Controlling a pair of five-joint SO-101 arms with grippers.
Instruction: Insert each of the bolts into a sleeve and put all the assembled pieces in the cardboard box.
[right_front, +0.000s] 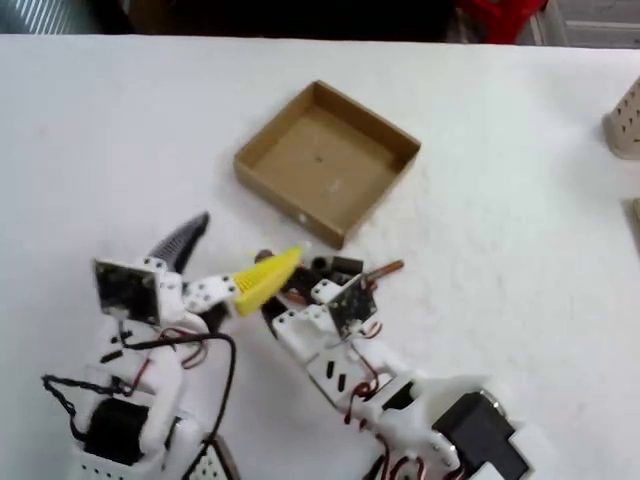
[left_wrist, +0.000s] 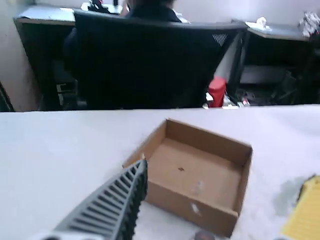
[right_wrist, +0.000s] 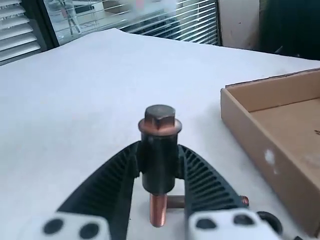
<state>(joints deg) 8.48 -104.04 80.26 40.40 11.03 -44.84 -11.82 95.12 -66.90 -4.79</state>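
Right hand (right_wrist: 159, 152) clamped on the black sleeve (right_wrist: 158, 172), copper bolt (right_wrist: 160, 121) seated through it, shank poking out below. I judge this piece assembled and boxing due. Cardboard box (right_wrist: 260, 132) sits just beside the hand; next I lift over its near wall and release. Left hand (right_front: 243, 242) spread wide, holding nothing.

a white table (right_front: 120, 130) covers nearly the whole high view, its surface faintly grainy. at the right edge of that frame, a little above the middle, a beige block (right_front: 625, 125) dotted with small holes stands on the table, cut off by the border. at the top edge, right of centre, something red (right_front: 500, 15) sits past the table in the dark. beyond the table's far edge stands a black office chair (left_wrist: 145, 65), a red cylinder (left_wrist: 216, 92) just beside it and a dark desk (left_wrist: 45, 20) behind. window blinds (right_wrist: 150, 17) hang past the table.
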